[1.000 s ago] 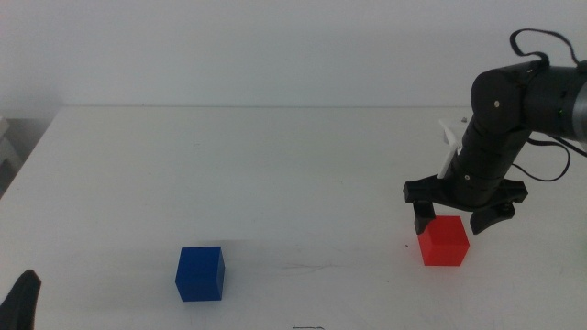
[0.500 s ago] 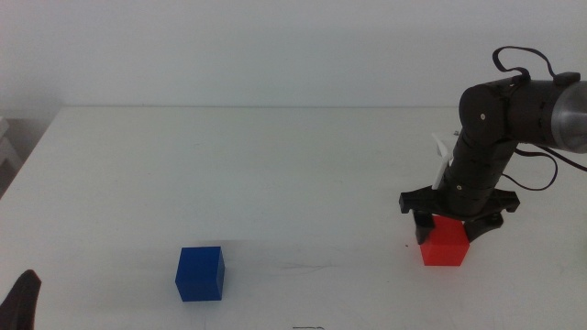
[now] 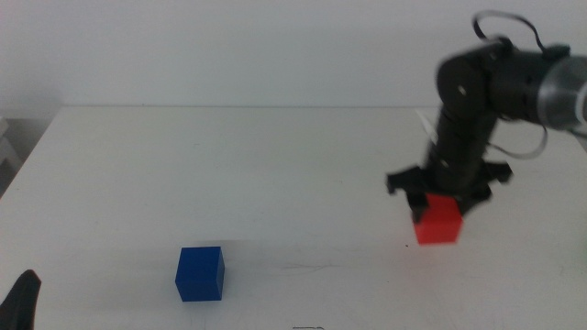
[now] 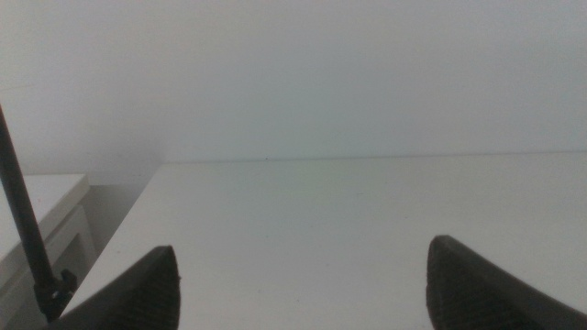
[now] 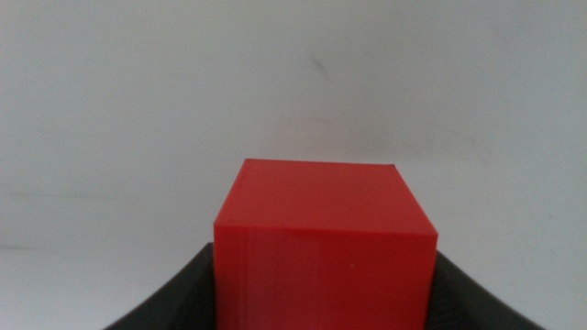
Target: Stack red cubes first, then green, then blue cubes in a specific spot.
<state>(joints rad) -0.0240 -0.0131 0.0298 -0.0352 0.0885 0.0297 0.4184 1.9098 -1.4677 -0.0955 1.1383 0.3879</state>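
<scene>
Right hand [image 3: 441, 203] clamped on red cube [image 3: 437, 223]; blue cube [image 3: 200, 273] well apart on table [image 3: 275, 165].

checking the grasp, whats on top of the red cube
The right gripper sits over the red cube, jaws on its sides. Its top face is mostly covered in the middle view.

**White bench, pale wall, side cabinet**

A plain white bench [image 3: 275, 174] fills the middle view, its far edge meeting a bare pale wall [image 3: 229, 46]. Beyond the bench's left edge stands a low white cabinet [image 4: 37, 229], seen in the left wrist view, with a thin dark rod [image 4: 23, 215] leaning in front of it.
</scene>
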